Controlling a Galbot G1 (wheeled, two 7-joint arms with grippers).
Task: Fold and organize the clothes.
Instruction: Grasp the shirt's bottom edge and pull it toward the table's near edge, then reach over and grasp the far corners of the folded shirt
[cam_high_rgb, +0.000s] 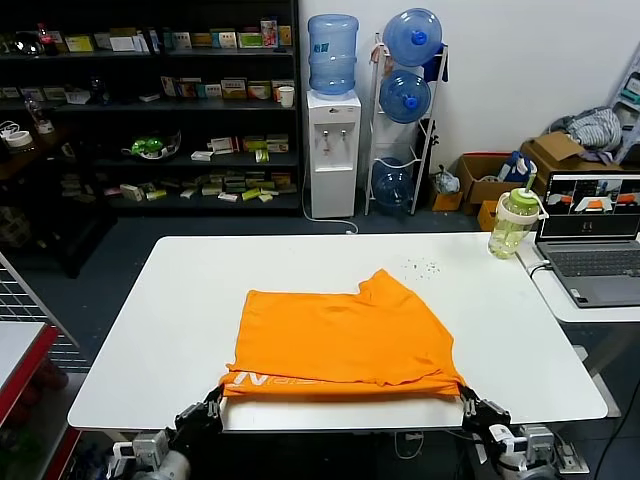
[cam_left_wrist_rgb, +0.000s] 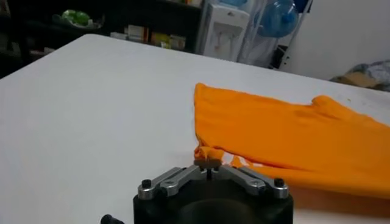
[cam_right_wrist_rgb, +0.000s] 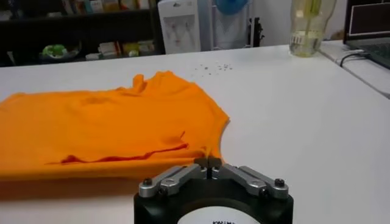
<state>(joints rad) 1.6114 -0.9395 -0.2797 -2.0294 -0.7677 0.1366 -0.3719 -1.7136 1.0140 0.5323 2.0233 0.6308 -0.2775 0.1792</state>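
Observation:
The bright orange T-shirt (cam_high_rgb: 340, 335) lies folded on the white table (cam_high_rgb: 150, 330), with white lettering showing along its near left edge. My left gripper (cam_high_rgb: 216, 398) is at the table's front edge, shut on the shirt's near left corner (cam_left_wrist_rgb: 206, 153). My right gripper (cam_high_rgb: 466, 396) is shut on the shirt's near right corner (cam_right_wrist_rgb: 207, 152). In the left wrist view the gripper (cam_left_wrist_rgb: 208, 162) pinches a small bunch of orange cloth. In the right wrist view the gripper (cam_right_wrist_rgb: 208, 162) has its pads closed on the cloth edge.
A clear bottle with a green lid (cam_high_rgb: 514, 222) stands at the table's far right corner. A laptop (cam_high_rgb: 592, 240) sits on a side table to the right. Small specks (cam_high_rgb: 424, 267) lie on the table behind the shirt. Shelves and a water dispenser (cam_high_rgb: 332, 150) stand beyond.

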